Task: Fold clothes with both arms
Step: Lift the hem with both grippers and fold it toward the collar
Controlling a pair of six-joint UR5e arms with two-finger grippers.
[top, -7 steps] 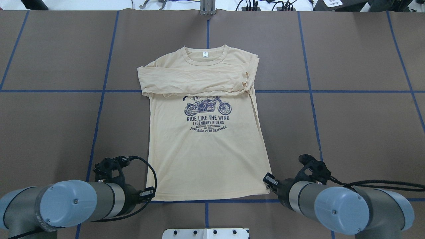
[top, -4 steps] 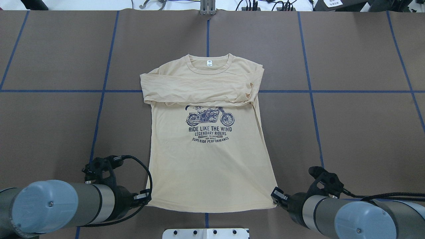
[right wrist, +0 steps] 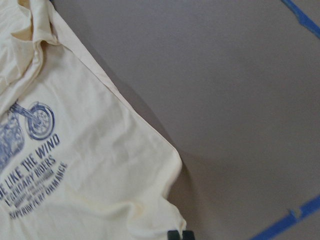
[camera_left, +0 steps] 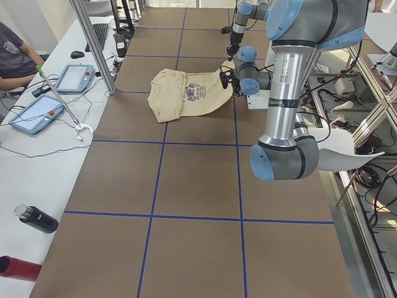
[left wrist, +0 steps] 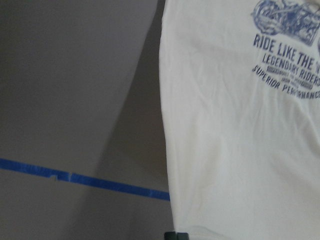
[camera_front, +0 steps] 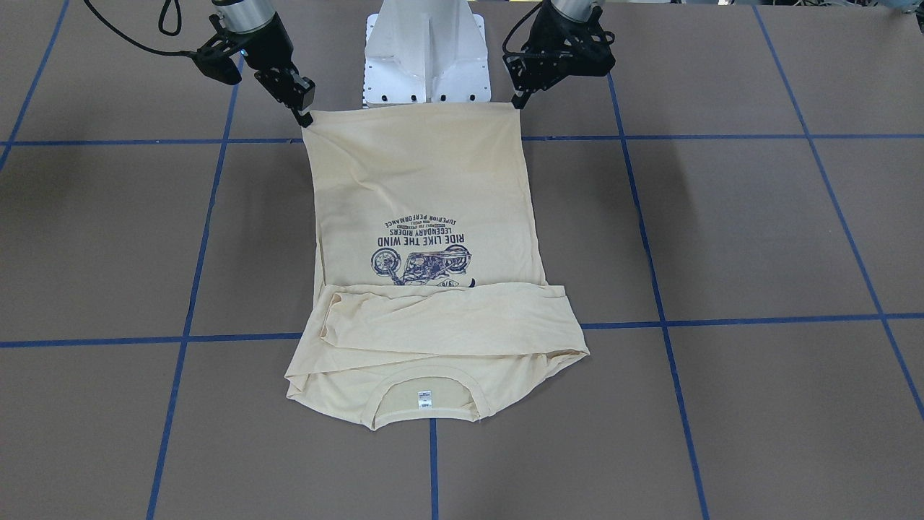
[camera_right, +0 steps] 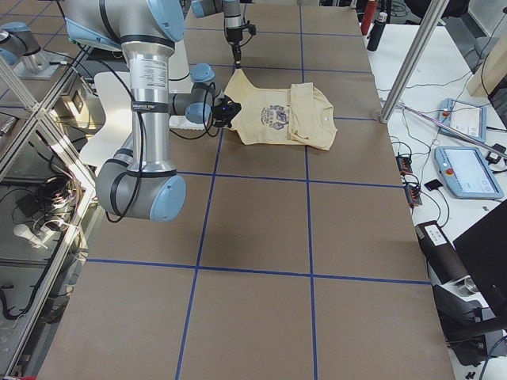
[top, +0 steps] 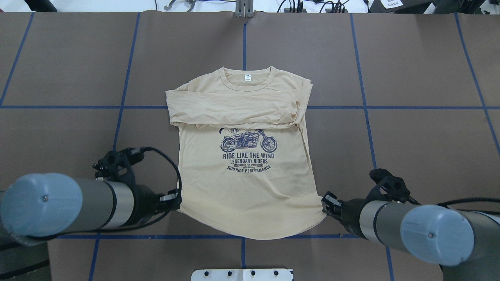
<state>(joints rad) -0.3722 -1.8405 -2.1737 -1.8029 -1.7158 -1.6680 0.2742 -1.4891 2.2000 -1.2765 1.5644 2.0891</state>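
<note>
From the front-facing view, the right gripper (camera_front: 306,115) and the left gripper (camera_front: 517,100) each pinched one bottom corner of the T-shirt (camera_front: 422,188). The hem (camera_front: 411,107) was stretched between them and raised off the table (camera_front: 722,217). The shirt's long axis ran straight away from both pincers to the collar (camera_front: 426,397), which lay well apart from them, beyond the sleeves (camera_front: 447,318) folded across the chest.

Overhead, the shirt lay between and ahead of the two pincers, and neither was nearer the collar.

Both side views were too small to judge the grip.

In the left wrist view, cloth spread ahead and to the right of the fingertips (left wrist: 176,235). In the right wrist view it spread ahead and to the left.

Carrying the hem forward along that axis would probably need both arms moving evenly.
</note>
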